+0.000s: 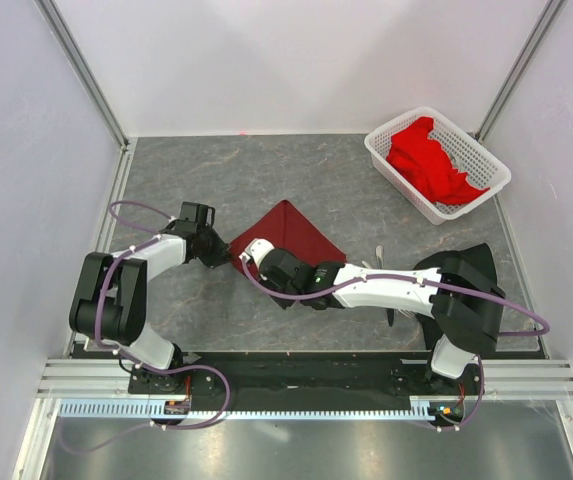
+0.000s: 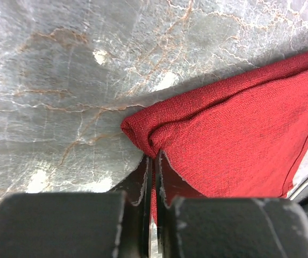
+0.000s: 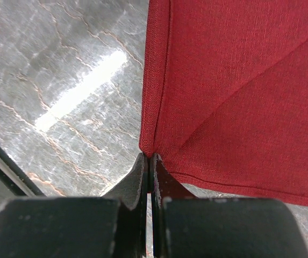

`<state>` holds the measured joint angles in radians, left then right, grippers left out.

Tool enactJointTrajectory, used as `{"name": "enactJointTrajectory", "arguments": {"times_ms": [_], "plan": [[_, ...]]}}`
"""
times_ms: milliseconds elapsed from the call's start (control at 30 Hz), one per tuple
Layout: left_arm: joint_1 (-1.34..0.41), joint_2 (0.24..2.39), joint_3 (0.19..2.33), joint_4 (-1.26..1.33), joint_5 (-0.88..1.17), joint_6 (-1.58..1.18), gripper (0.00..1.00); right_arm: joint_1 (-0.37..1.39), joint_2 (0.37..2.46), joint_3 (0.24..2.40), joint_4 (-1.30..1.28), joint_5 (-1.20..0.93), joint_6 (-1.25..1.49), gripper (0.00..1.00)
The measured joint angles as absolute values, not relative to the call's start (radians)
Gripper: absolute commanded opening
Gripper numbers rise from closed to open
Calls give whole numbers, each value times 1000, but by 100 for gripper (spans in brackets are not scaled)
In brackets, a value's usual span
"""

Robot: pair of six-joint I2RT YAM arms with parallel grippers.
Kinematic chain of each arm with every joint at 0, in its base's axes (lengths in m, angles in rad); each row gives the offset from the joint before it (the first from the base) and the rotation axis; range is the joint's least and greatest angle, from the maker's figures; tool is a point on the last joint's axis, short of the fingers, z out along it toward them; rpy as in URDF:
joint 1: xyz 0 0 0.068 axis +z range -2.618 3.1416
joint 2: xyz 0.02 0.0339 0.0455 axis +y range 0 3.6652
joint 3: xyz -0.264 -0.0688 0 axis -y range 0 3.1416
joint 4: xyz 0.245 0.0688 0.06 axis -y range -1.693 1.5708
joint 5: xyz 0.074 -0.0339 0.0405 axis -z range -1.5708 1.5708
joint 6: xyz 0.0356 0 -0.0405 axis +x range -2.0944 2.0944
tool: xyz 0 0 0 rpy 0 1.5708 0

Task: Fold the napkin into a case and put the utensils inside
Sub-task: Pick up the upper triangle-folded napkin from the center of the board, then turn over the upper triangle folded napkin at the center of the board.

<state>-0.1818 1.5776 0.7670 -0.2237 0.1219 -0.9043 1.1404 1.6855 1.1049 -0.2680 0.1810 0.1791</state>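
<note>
Our left gripper [image 2: 152,161] is clenched on a bunched corner of the dark maroon-red square cloth napkin [image 2: 240,140], and our right gripper [image 3: 149,158] pinches another edge corner. The napkin lies mid-table on the grey marbled tabletop [image 1: 196,180]. A white plastic lattice basket [image 1: 398,185] sits far right.

Overhead camera looks down from behind; both wrist cameras closely face the shared napkin [image 1: 288,235].

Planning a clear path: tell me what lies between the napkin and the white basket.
Only bare table lies between the napkin and the basket, shown in the top view.
</note>
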Motion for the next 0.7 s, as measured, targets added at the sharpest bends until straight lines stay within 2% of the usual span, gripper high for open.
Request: {"name": "enactJointTrajectory", "arguments": {"times_ms": [200,433,567,700], "plan": [[-160,1457,770,-294,105,-889,2,1148,1686,1148,-286,120,199,0],[22,1097,831,-551,147,-823,2,1262,1714,1335,-288,33,258,0],[167,929,1018,-818,133,-757,2,1357,1820,1565,-221,-47,286,0],[187,868,1221,-956,97,-705,2,1378,1856,1636,-114,-137,331,0]]}}
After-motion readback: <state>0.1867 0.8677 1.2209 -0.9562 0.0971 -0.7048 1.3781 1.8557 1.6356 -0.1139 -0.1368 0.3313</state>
